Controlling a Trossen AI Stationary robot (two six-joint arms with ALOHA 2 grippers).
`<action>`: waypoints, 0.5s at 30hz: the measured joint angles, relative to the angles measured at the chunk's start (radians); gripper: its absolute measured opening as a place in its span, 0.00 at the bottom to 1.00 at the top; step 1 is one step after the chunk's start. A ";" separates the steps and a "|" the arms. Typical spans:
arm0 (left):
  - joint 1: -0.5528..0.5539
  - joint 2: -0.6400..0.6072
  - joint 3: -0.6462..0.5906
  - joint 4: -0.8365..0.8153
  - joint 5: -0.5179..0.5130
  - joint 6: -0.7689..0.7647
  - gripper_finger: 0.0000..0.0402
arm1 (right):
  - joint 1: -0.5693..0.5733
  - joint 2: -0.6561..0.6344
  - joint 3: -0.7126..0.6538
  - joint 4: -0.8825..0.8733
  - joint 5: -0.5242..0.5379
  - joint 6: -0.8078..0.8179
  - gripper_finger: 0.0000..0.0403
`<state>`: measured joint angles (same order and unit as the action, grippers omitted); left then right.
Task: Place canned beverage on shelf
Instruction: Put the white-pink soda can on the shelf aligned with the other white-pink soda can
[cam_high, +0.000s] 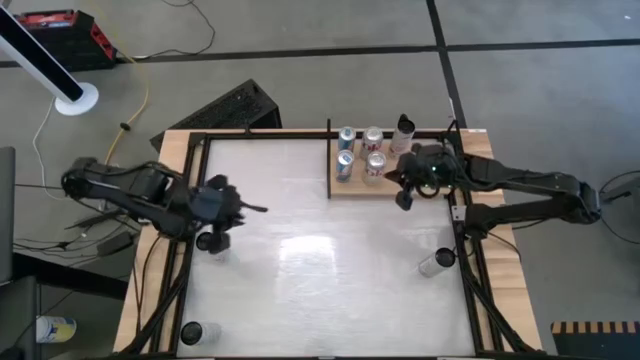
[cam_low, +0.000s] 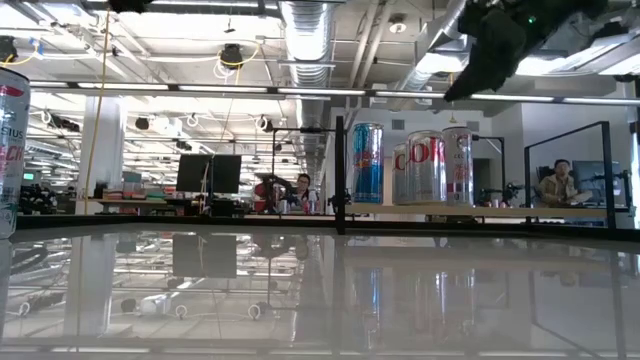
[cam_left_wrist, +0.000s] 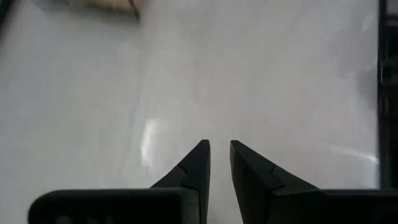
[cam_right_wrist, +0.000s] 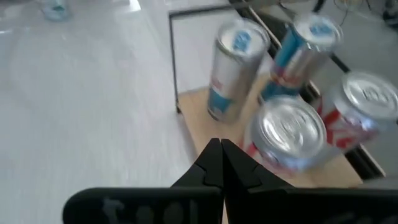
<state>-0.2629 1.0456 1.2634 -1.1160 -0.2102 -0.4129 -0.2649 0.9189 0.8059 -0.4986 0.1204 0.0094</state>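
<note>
Fingers of the left gripper (cam_left_wrist: 219, 155) stand nearly together with a narrow gap and grip nothing; fingers of the right gripper (cam_right_wrist: 219, 155) are pressed tip to tip, also empty. In the high view, the left gripper (cam_high: 222, 205) hangs over the table's (cam_high: 300, 260) left part, just beside a can (cam_high: 213, 243) standing near the left rail. The right gripper (cam_high: 405, 195) hovers at the front edge of the shelf (cam_high: 352, 186), which sits at the table's far side, right of centre. Four cans (cam_high: 360, 152) already stand upright on the shelf, with a fifth can at its far right end. Two more cans remain off the shelf: one (cam_high: 436, 263) near the right rail and one (cam_high: 192, 333) at the near left corner. Judged from its look, a can is a rigid, thin-walled metal cylinder with a smooth, slippery side; it dents under excess squeeze and tips easily if pushed near the top. Whether the loose cans are full cannot be told, so assume moderate weight. Grip across the body at mid-height, fingers on opposite sides, axis kept vertical. Free shelf area appears limited to the near strip by the right gripper.
</note>
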 joint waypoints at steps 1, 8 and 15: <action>-0.015 0.003 0.014 -0.052 0.010 -0.059 0.12 | 0.013 0.004 0.000 0.010 0.006 -0.006 0.04; -0.078 0.004 0.022 -0.266 0.071 -0.328 0.23 | 0.049 0.006 0.000 0.020 0.013 -0.042 0.04; -0.099 0.006 0.015 -0.281 0.104 -0.422 0.50 | 0.049 0.005 0.000 0.021 0.013 -0.064 0.04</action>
<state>-0.3616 1.0512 1.2781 -1.3972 -0.1065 -0.8353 -0.2157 0.9241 0.8062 -0.4778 0.1329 -0.0543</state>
